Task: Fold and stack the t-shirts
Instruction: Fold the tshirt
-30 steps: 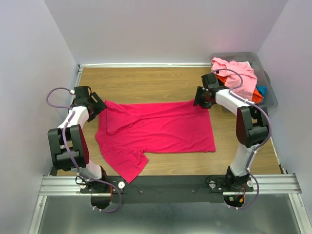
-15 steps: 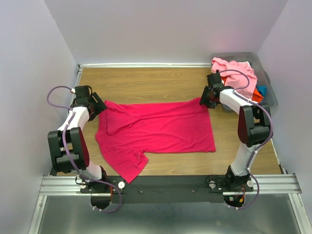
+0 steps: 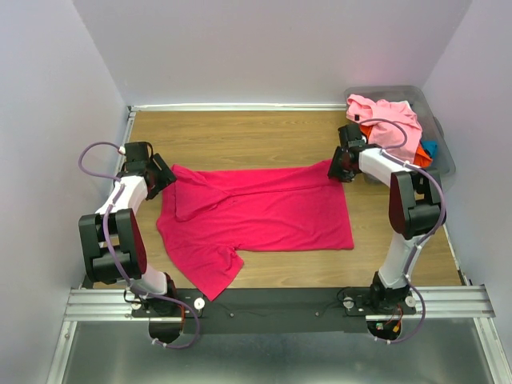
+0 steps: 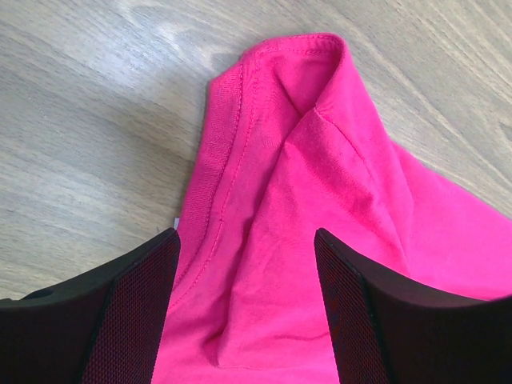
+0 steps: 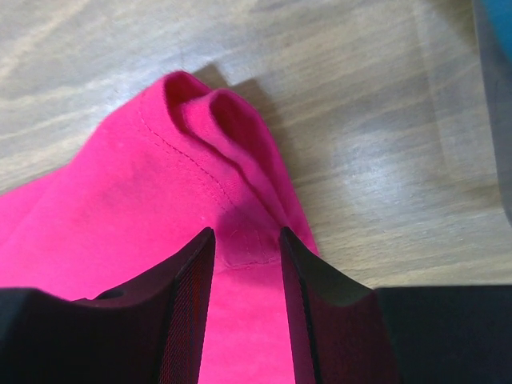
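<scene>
A crimson-magenta t-shirt [image 3: 264,208] lies spread flat on the wooden table, one sleeve reaching toward the near edge. My left gripper [image 3: 164,180] sits at its far-left corner. In the left wrist view the fingers stand wide apart over the shirt's bunched corner [image 4: 320,200], so this gripper [image 4: 246,240] is open. My right gripper [image 3: 338,166] sits at the shirt's far-right corner. In the right wrist view this gripper [image 5: 246,236] is part shut with a narrower gap, and the folded corner [image 5: 120,208] lies between its fingers.
A grey plastic bin [image 3: 444,160] stands at the far right, holding a light pink t-shirt [image 3: 392,120], an orange one [image 3: 370,128] and a blue one [image 3: 430,148]. Its wall shows in the right wrist view [image 5: 496,80]. White walls enclose the table.
My right gripper has drawn back a little to the right, toward the bin, while the shirt's corner stayed on the table. The left gripper and the shirt have hardly moved.
</scene>
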